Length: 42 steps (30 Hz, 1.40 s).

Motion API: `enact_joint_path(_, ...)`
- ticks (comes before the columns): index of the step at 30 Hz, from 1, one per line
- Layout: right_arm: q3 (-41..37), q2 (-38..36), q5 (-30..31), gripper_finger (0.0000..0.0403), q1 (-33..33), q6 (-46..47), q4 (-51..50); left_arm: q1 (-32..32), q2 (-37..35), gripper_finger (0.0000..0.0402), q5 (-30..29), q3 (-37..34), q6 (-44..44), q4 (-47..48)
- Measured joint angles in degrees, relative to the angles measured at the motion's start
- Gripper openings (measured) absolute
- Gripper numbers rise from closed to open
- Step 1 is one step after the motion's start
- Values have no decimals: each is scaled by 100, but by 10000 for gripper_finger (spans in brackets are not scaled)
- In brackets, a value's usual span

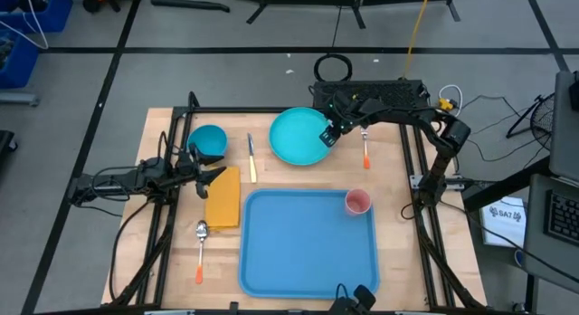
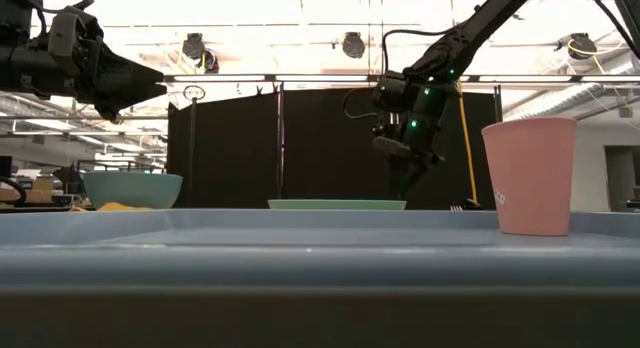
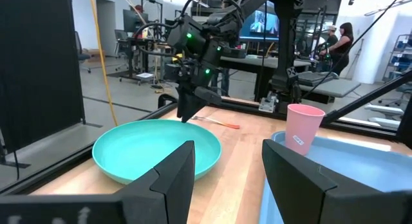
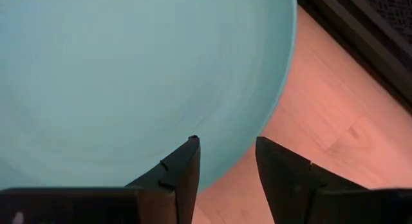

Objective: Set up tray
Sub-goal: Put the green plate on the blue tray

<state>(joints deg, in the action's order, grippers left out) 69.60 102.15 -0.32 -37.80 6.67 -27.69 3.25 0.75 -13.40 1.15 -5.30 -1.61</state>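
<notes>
Blue tray [image 1: 308,252] with pink cup [image 1: 357,202], right tool [image 1: 329,137] open over turquoise plate's [image 1: 297,138] rim, left tool [image 1: 217,173] open above yellow napkin [image 1: 223,202]

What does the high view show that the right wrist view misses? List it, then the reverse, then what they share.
Only the high view: the blue tray, pink cup, bowl, napkin, spoon and the left gripper, open above the napkin. Only the right wrist view: the right gripper with one finger over the plate's rim and one outside it. Both: the turquoise plate and wooden table.
</notes>
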Motion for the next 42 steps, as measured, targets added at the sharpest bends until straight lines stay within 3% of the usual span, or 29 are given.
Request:
enact_joint_path(9,-324,0,-291,141,0,177,178,0,0,186,2,0,31,-2)
enact_joint_path(17,-616,0,-587,139,-2,478,937,0,0,186,2,-2,33,-4)
enact_joint_path(21,-655,0,-818,110,0,612,1239,0,-1,186,3,-2,33,-6)
enact_joint_path(26,-655,0,-1010,14,-7,324,1261,0,0,186,4,-4,49,-7)
enact_joint_path(33,-662,-35,-1040,0,4,268,1711,0,0,186,2,-4,66,-7)
enact_joint_path(36,-655,-54,-1326,0,-5,314,2060,0,0,186,2,-4,63,-8)
enact_joint_path(42,-660,-50,-1394,1,4,255,1933,0,0,186,4,-4,61,-9)
